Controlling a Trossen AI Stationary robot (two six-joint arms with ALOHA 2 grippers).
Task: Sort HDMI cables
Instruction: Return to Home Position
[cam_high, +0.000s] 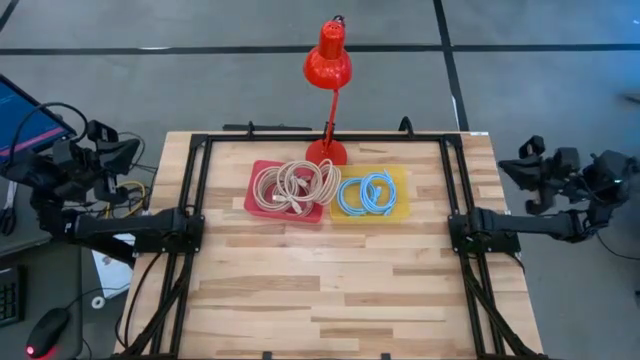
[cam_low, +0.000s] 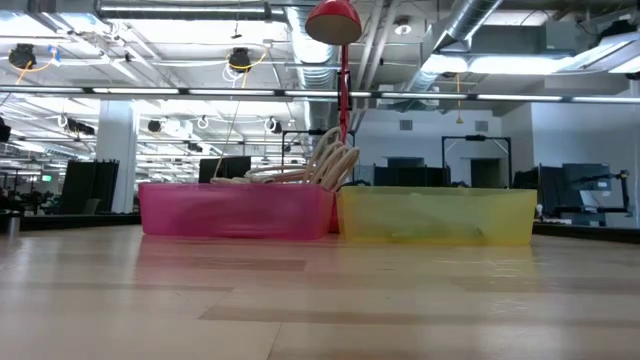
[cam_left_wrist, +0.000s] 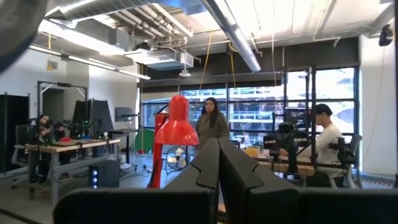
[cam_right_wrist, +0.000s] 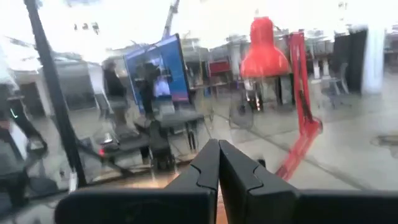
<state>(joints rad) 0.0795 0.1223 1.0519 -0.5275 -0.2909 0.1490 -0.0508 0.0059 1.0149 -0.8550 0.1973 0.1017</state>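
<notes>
Only the high view shows 2 blue cables (cam_high: 364, 196) in the yellow bin (cam_high: 400, 213), 1 o'clock; wrist views show left gripper (cam_left_wrist: 218, 142), right gripper (cam_right_wrist: 218, 144) pinched together.

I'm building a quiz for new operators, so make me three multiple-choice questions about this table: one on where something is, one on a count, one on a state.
1. Where do the blue cables lie?
A: in a green bin. B: in the yellow bin. C: in a black tray.
2. How many blue coils show?
A: two. B: five. C: none.
3. The left pincer is:
A: wide open. B: gripping a cable. C: shut and empty.

Answers:
1. B, the high view shows them inside the yellow bin.
2. A, two blue rings lie side by side there.
3. C, its fingers meet in the left wrist view with nothing between them.
</notes>
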